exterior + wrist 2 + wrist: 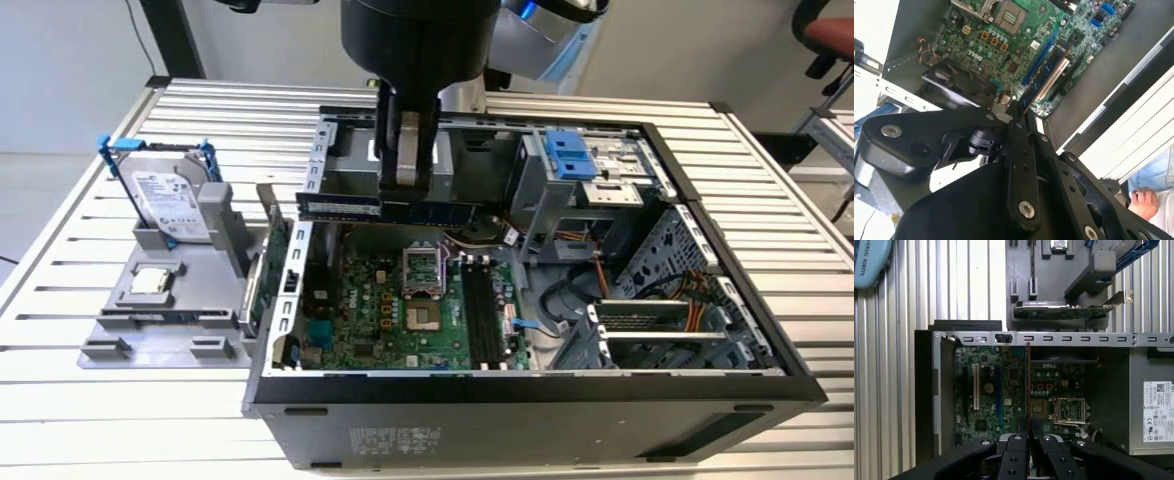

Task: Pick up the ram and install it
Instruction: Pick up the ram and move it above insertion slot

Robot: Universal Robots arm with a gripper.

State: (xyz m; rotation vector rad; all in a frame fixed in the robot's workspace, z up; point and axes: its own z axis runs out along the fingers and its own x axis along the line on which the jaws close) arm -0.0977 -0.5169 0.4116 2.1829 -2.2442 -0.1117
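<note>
1. The slatted metal surface (pixel 80 250) carries everything.
2. The open computer case (pixel 534 400) lies on its side at the middle of the exterior view, its motherboard (pixel 387 310) facing up.
3. The black arm comes in from twelve o'clock. Its pincer (pixel 404 185) hangs over the twelve o'clock part of the case and is clenched on the ram. Both wrist views show the pincer (pixel 1021 115) (pixel 1028 432) gripping the stick.
4. A grey fixture (pixel 174 300) sits on the surface at nine o'clock from the case.
5. A hard drive in a blue frame (pixel 174 200) stands upright on the fixture, at ten o'clock from the case.
6. A green expansion card (pixel 274 265) stands on edge between the fixture and the case wall.
7. The ram (pixel 340 206) is gripped at its middle, running from nine to three o'clock, up in the air over the motherboard. The first wrist view shows it edge-on (pixel 1027 385). The second wrist view shows it reaching out from the fingertips (pixel 1050 72).
8. The memory slots (pixel 481 310) run from twelve to six o'clock, at five o'clock from the ram and apart from it.
</note>
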